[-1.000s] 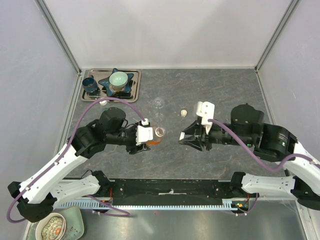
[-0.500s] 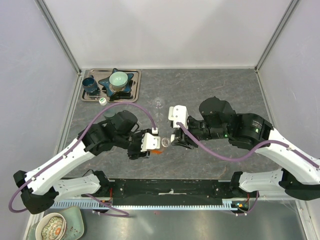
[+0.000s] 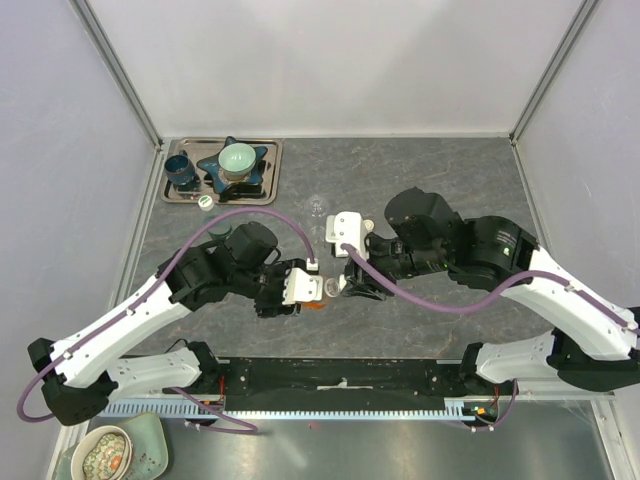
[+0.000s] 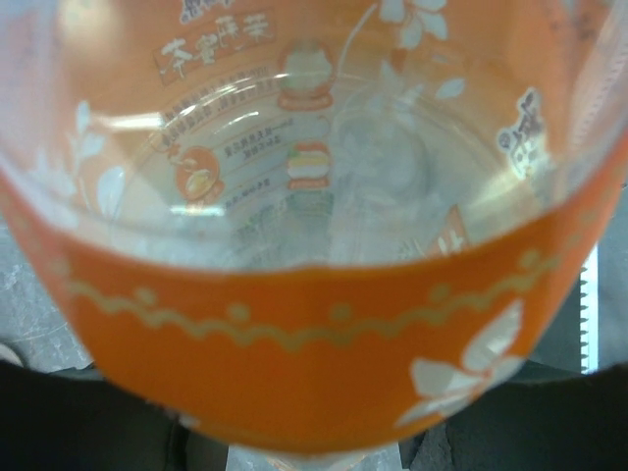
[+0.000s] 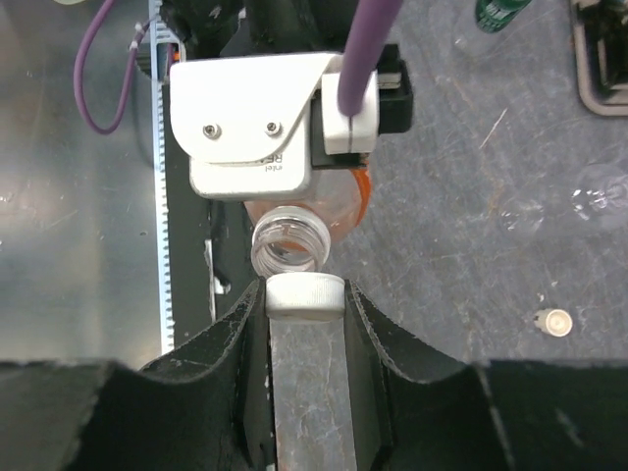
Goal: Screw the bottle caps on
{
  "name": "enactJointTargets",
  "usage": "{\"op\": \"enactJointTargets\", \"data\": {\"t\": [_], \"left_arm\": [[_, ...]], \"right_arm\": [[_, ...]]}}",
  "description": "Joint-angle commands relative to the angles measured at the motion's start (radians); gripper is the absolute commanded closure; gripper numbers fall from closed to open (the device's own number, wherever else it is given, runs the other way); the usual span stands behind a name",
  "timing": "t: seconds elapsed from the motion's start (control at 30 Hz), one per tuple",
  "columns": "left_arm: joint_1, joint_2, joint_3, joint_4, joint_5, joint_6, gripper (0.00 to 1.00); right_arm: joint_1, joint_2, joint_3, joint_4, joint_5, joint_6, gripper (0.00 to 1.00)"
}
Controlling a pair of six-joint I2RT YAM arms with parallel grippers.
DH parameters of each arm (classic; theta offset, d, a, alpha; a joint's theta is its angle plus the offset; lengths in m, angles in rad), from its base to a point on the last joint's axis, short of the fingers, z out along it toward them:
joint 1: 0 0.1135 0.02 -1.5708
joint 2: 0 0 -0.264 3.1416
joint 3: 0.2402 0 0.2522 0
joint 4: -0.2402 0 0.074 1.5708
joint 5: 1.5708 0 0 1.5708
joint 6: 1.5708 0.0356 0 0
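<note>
A white cap (image 5: 305, 296) is pinched between the right fingers (image 5: 231, 339), just beside the open mouth of the orange bottle (image 5: 294, 243), on its 3 o'clock side in the top view. The left fingers (image 4: 69, 417) clasp the bottle's body, near the middle of the worktop (image 3: 440, 170). A spare cap (image 5: 555, 321) lies apart on the worktop, and a clear bottle (image 3: 318, 207) stands at 12 o'clock of the pair

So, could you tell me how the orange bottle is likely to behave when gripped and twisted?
The orange bottle looks empty, so it is probably light. Its thin see-through wall may dent under a firm squeeze. Its glossy surface could let it spin as the white cap is twisted on.
</note>
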Motion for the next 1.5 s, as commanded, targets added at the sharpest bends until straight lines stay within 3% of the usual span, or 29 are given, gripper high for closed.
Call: {"op": "enactJointTargets", "data": {"t": [0.0, 0.33, 0.73, 0.87, 1.1, 1.47], "left_arm": [[-0.008, 0.005, 0.058, 0.018, -0.028, 0.016, 0.88], [-0.025, 0.045, 0.074, -0.009, -0.086, -0.013, 0.88], [-0.074, 0.134, 0.12, -0.099, -0.212, -0.049, 0.87], [-0.089, 0.176, 0.156, -0.123, -0.228, -0.086, 0.93], [-0.088, 0.15, 0.17, -0.077, -0.22, -0.115, 0.94], [-0.089, 0.121, 0.236, 0.049, -0.277, -0.17, 0.98]], "right_arm": [[0.019, 0.016, 0.034, -0.05, 0.005, -0.01, 0.85], [0.041, 0.042, 0.071, -0.046, -0.007, 0.012, 0.82], [0.076, 0.092, 0.066, -0.096, 0.089, 0.027, 0.82], [0.085, 0.11, 0.054, -0.095, 0.101, 0.039, 0.82], [0.098, 0.107, 0.02, -0.058, 0.161, 0.076, 0.85], [0.099, 0.113, -0.016, 0.077, -0.007, 0.162, 0.84]]}}
